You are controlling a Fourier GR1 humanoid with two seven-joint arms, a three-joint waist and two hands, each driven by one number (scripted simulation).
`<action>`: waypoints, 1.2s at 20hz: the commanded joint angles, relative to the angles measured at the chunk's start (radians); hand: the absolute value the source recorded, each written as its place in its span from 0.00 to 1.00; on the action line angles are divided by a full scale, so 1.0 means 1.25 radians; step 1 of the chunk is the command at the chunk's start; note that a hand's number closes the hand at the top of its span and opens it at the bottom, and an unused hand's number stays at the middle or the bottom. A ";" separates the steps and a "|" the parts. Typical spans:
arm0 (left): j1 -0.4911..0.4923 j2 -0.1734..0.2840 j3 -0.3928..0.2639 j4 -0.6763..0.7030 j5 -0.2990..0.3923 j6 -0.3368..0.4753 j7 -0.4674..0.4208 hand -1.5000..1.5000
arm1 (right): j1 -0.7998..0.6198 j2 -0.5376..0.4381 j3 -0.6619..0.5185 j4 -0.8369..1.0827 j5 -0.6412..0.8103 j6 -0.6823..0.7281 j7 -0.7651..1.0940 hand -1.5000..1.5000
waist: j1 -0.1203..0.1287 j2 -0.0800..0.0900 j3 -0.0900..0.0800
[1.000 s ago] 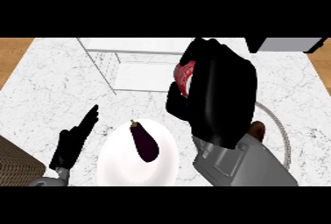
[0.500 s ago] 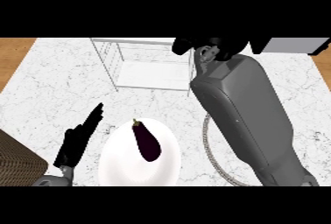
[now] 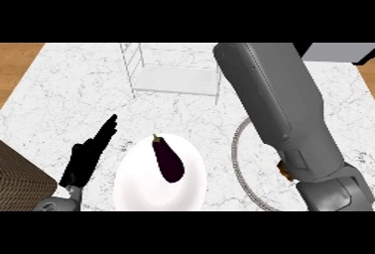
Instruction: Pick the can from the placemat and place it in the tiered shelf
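Can and right hand are both out of view beyond the top edge; only the right forearm (image 3: 282, 114) shows. Left hand (image 3: 86, 156) rests with fingers straight beside the plate (image 3: 139, 186).

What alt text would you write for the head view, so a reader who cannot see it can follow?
A grey right forearm stretches across a white marble counter toward a white tiered shelf, its hand out of view. Nearer, an eggplant lies on a white plate, the open left hand rests alongside, and a placemat edge shows.

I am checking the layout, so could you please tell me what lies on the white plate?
A dark purple eggplant lies on the white plate, stem pointing away from the robot. Nothing else shows on it.
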State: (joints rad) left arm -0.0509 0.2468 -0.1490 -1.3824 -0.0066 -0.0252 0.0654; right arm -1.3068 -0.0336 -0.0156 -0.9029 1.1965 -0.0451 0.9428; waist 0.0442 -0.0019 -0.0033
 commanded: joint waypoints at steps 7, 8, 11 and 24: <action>-0.004 -0.002 0.003 0.003 0.003 -0.020 -0.013 0.50 | -0.032 0.015 -0.125 0.294 -0.093 -0.138 -0.137 1.00 | 0.019 0.022 0.002; -0.040 -0.014 -0.001 -0.006 -0.001 -0.006 0.022 0.50 | -0.035 0.026 -0.144 0.259 -0.148 -0.183 -0.133 1.00 | 0.025 0.023 0.003; -0.037 -0.025 -0.013 0.020 -0.012 -0.006 -0.007 0.50 | -0.017 0.026 -0.260 0.194 -0.311 -0.266 -0.120 0.00 | 0.048 0.032 0.005; 0.016 0.012 0.012 0.004 -0.001 -0.031 -0.023 0.50 | -0.031 0.027 -0.315 0.202 -0.479 -0.646 -0.419 0.00 | 0.017 0.013 0.002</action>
State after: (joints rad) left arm -0.0776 0.2270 -0.1589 -1.3616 -0.0214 -0.0458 0.0547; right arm -1.3302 -0.0048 -0.3893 -0.6563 0.6011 -0.7122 0.4851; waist 0.0855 0.0151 0.0002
